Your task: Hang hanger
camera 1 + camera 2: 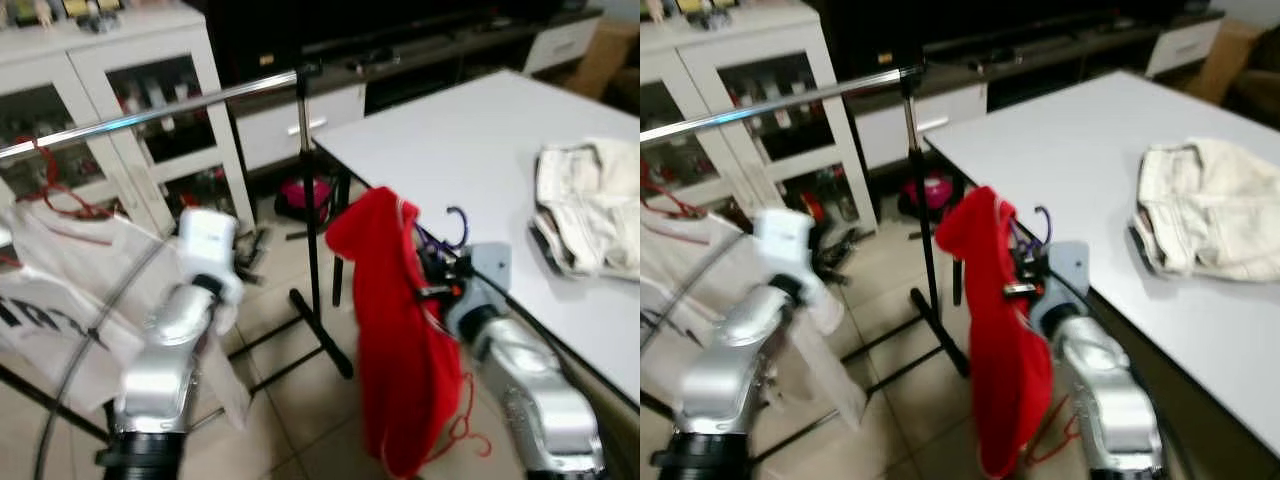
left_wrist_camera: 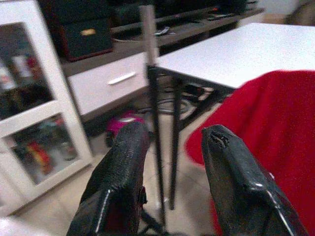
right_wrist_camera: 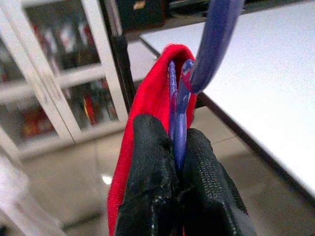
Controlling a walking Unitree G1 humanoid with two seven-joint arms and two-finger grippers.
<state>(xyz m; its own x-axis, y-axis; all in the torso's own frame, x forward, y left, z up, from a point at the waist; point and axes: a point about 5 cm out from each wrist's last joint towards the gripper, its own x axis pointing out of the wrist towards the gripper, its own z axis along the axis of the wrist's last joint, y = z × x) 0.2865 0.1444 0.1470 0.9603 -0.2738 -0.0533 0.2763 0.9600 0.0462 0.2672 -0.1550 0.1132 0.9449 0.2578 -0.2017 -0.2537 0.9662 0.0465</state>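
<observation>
Pinching the purple hanger, largely hidden under red cloth, right pincer; left pincer gapes.

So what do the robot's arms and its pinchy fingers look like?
Both arms are shiny silver and rounded, with black rings at the joints. The left arm ends in a white boxy wrist; the right arm has a grey one. Each gripper has two thick black fingers with a rough, leathery skin.

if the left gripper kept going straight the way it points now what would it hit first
Probably the thin black upright pole of the clothes rack, which sits between the left gripper's open fingers; depth is unclear, so it could pass beside it toward the white drawer unit.
</observation>
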